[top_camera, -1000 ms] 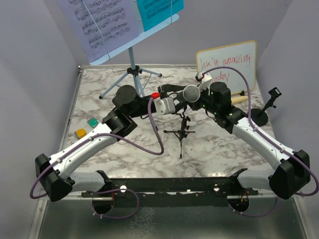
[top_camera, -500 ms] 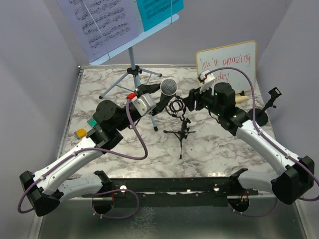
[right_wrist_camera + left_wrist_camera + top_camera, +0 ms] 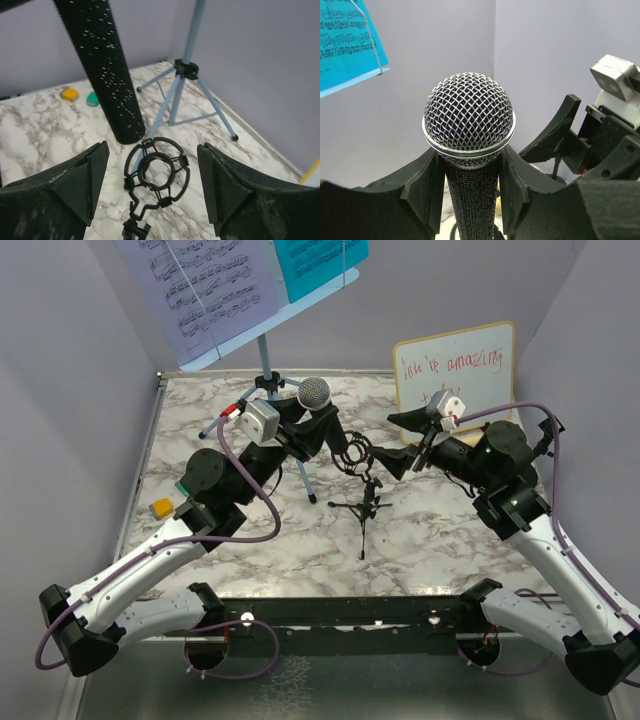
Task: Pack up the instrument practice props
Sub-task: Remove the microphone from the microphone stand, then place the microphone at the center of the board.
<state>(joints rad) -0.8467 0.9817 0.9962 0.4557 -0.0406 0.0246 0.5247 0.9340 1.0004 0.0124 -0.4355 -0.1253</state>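
Left claw holds black microphone upright (right claw spread wide).

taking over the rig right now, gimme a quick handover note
Left gripper: shut on the black studio microphone, held up clear of its mount.
Right gripper: open, aimed at the empty shock mount on its small tripod.
Music rack stands at the back of the table, with the printed music sheet and cyan sheet on it.
Done: microphone is out of the mount.
Left: stow it, then tripod, sheets and rack.
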